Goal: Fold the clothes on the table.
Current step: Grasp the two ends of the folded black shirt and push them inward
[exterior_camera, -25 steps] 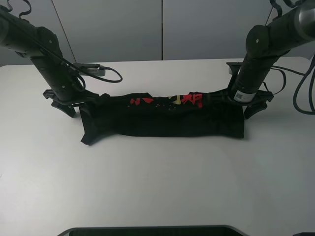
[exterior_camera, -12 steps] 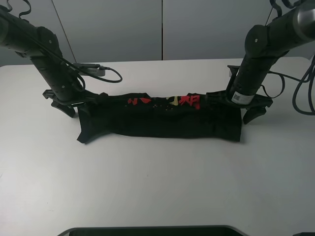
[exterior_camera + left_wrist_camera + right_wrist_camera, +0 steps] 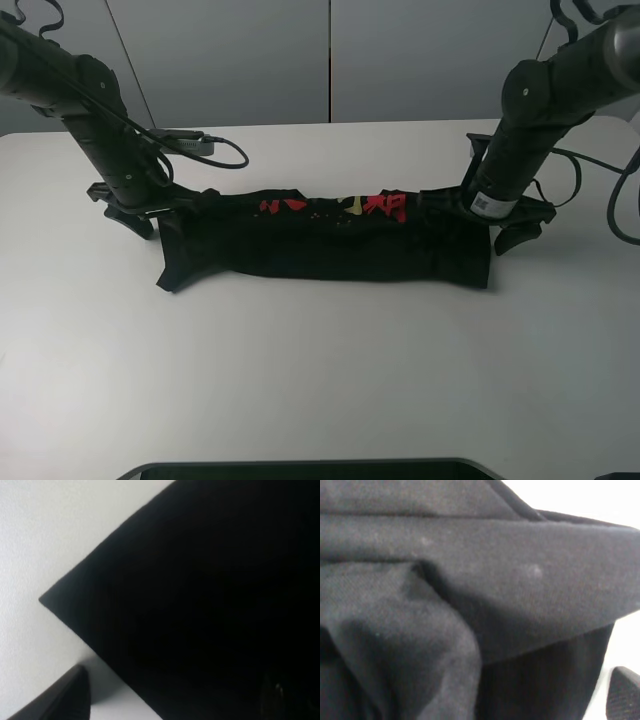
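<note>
Right wrist: black T-shirt close-up, fingers mostly off-frame.

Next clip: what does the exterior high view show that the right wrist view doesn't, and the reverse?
Only the exterior high view: the whole T-shirt as a long band on the table, its red and yellow print, left arm, right arm. Only the right wrist view: close creases in the cloth, one dark fingertip. Shared: black T-shirt, white table.
</note>
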